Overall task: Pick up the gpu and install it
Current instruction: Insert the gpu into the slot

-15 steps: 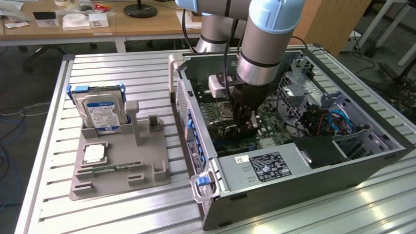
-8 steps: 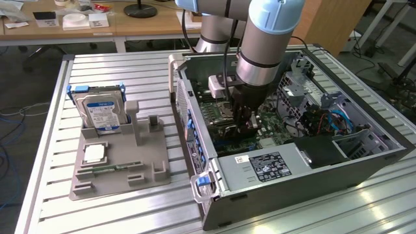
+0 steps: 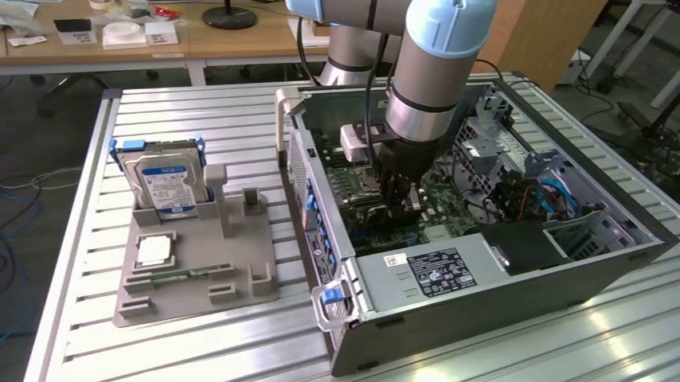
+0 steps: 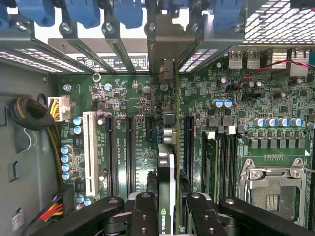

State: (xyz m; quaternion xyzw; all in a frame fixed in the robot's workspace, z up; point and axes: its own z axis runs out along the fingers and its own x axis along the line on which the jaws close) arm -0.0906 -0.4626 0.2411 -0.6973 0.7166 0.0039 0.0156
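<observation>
In the exterior view the arm reaches down into the open computer case [image 3: 595, 247] on the bench [image 3: 191, 111], and from the wrist view the jaws are clenched on the gpu [image 4: 166, 172], held edge-on just above the motherboard [image 4: 138, 147] slots

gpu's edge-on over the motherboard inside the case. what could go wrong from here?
1. Misalignment: the gpu, clamped edge-on in the gripper, hangs among several parallel slots; a small offset could seat it wrong or scrape the motherboard.
2. Its metal end must meet the rear bracket opening; it may catch.
3. The arm works close to the case wall.
</observation>
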